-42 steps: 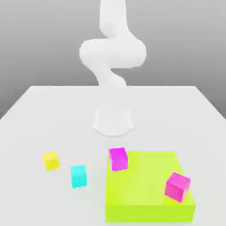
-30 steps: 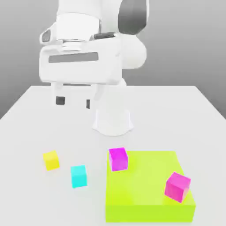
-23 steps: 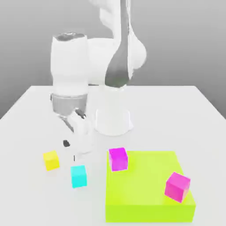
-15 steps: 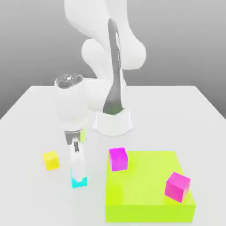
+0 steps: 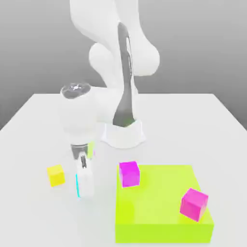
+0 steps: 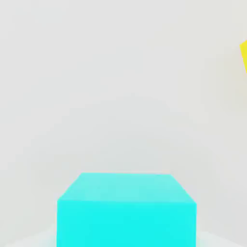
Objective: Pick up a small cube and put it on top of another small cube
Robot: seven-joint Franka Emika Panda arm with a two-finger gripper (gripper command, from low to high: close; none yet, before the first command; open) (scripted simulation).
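Hand [image 5: 85, 191]: closed on cyan cube [image 6: 126, 224], low at the counter [image 5: 29, 214].
Done: grasp made, by the look of it; cube not on another yet.
Yellow cube [image 5: 56, 175]: on counter, near the hand, exterior view's L side.
Green block [image 5: 159, 198]: wide, flat, exterior view's R of hand; purple cube [image 5: 130, 174] on it at far L corner, pink cube [image 5: 194, 204] near its R edge, tilted.
Left: lift, carry, set on 2nd cube, release; which cube, can't tell.

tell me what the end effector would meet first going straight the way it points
Pointing down at the table, the end effector would likely meet the tabletop first, the cyan cube being between its fingers.
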